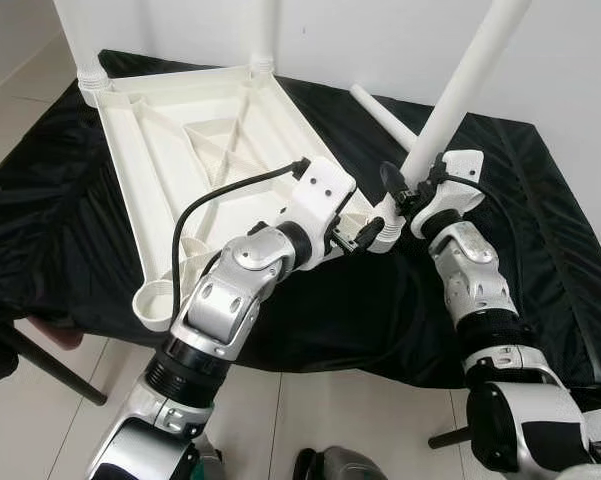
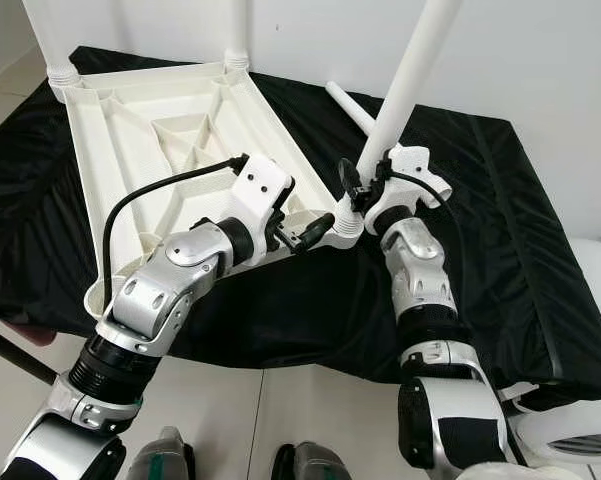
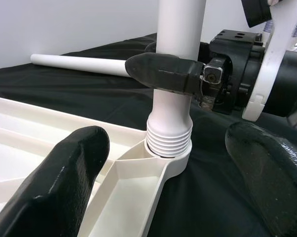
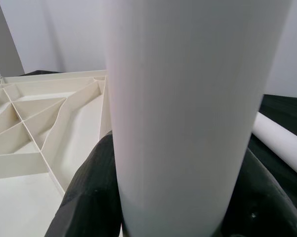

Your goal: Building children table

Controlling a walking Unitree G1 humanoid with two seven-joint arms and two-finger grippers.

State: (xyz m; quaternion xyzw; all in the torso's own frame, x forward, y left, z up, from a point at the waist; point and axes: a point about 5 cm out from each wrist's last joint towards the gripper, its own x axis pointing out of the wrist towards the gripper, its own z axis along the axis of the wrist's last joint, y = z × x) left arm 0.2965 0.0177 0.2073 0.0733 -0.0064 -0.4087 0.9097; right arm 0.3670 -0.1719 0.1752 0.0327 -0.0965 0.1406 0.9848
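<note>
Left eye view: an upturned white tabletop (image 1: 190, 150) lies upper left on a black-draped bench (image 1: 540, 230); the right end effector (image 1: 405, 195) clamps a white leg (image 1: 460, 90) standing in its corner socket. Left wrist view: the left end effector (image 3: 168, 192) gapes open beside that ribbed socket (image 3: 169, 140), a loose leg (image 3: 79, 64) behind. No lettering legible.

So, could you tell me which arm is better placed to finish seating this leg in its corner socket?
Right: the right gripper already clamps the leg above the socket; the left gripper is open beside it.
</note>
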